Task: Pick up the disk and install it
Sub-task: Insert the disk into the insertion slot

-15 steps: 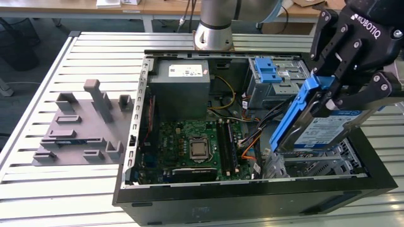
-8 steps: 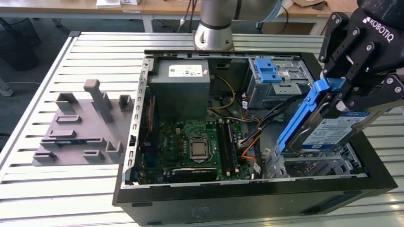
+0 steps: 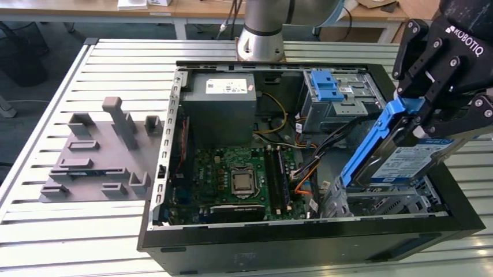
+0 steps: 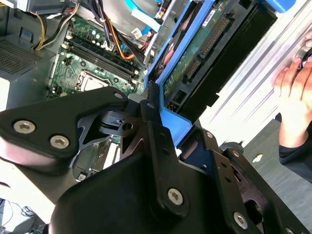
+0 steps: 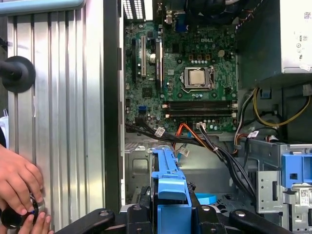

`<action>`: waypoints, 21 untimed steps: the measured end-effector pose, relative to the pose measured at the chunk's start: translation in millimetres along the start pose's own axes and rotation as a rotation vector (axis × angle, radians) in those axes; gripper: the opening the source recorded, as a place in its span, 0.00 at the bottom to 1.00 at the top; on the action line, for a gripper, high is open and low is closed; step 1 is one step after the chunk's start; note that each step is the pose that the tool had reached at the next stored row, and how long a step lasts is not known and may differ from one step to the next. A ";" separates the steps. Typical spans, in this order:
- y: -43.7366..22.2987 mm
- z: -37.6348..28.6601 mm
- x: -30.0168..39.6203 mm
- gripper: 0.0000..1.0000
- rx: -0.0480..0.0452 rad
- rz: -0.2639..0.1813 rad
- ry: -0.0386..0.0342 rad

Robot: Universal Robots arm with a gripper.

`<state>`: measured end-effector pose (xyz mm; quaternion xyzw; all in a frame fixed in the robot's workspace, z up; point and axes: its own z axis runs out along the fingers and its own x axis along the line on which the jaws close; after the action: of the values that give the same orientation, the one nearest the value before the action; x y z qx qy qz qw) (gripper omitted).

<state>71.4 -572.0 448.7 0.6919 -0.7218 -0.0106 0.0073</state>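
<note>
At the upper right of the exterior view, the fingers (image 3: 451, 115) pinch the disk (image 3: 408, 164) by the blue frame (image 3: 370, 144) along its edge. The disk hangs tilted, label toward the camera, its lower end at the metal drive cage (image 3: 393, 202) in the near corner of the computer case (image 3: 308, 245). Whether it already touches the cage cannot be told.

The step in hand looks like seating the disk in that cage. Doing it well probably means squaring the tilt to the cage walls so that the frame's edges meet the rails evenly and do not jam at one corner. The grip sits high on the frame, so a sideways push could lever the disk between the fingers; a straight, gentle feed seems safer.

Just beyond the cage, a bundle of orange and black cables (image 3: 308, 173) lies between it and the motherboard (image 3: 239, 179), near enough to snag. In the first wrist view a person's hand (image 5: 17, 183) rests on the slatted table (image 3: 92, 236) beside the case wall, a reason for care.

Farther back stand the grey power supply (image 3: 223, 107) and a blue latch piece (image 3: 327, 86), well apart from the disk.
</note>
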 end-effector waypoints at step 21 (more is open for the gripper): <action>-7.9 13.5 -0.3 0.37 -0.0001 -0.004 0.0008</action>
<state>79.0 -572.0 435.0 0.6935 -0.7204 -0.0104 0.0076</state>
